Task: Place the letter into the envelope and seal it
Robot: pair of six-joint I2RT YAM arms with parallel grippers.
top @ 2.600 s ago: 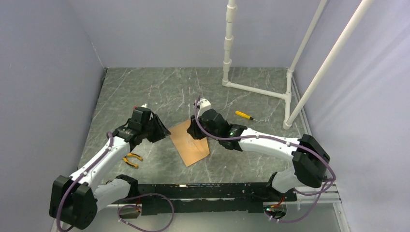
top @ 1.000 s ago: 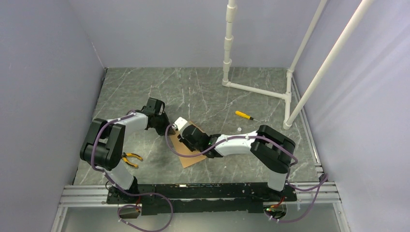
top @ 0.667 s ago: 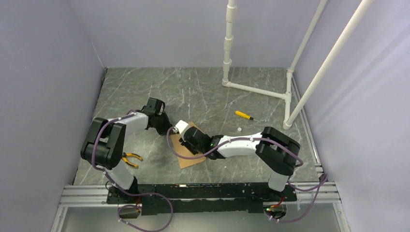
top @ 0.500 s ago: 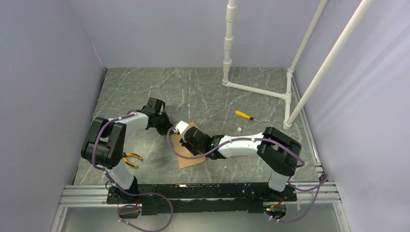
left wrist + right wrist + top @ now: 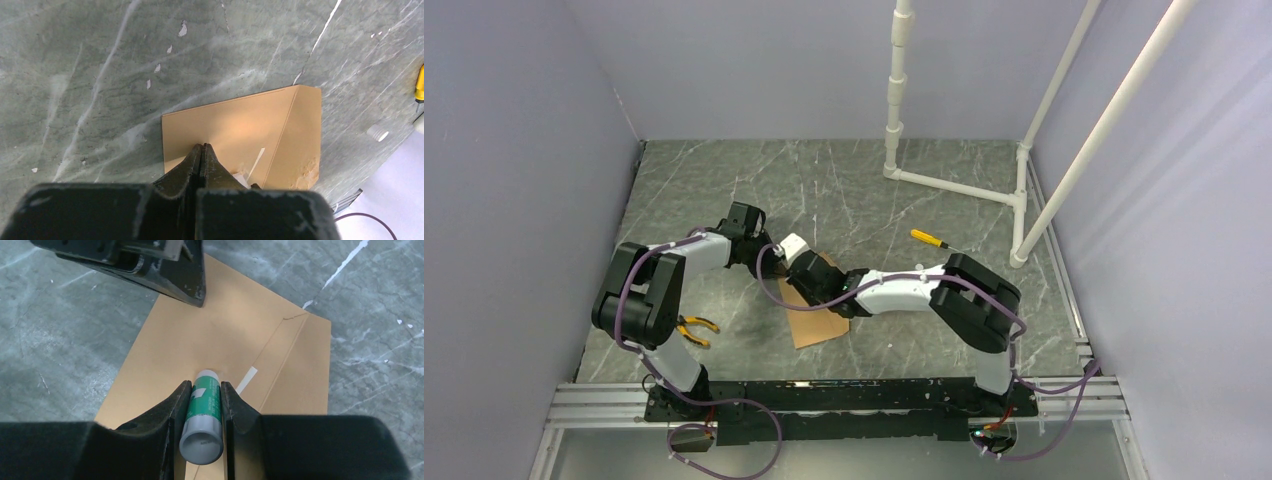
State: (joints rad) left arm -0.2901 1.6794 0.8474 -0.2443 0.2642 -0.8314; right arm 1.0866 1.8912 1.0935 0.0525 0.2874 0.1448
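I see R gripper point(image 5: 205, 386) pinching green-white glue stick point(image 5: 202, 412), label unreadable, on brown kraft-paper envelope point(image 5: 235, 325) mid worktop point(image 5: 714, 180); L gripper point(image 5: 201, 151) closed, tip on it.

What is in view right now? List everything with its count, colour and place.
envelope: one, brown, flat at the table's middle
glue stick: one, white with green label, in the right hand, pointing down at the envelope
screwdriver: one, yellow handle, on the table beyond the right arm
small cap: one, white, on the table near the screwdriver
pliers: one, orange-yellow handles, on the table beside the left arm
pipe frame: one, white, far right
table: one, grey-green marbled
left hand: one, black, shut, tips at the envelope
right hand: one, black, shut on the glue stick
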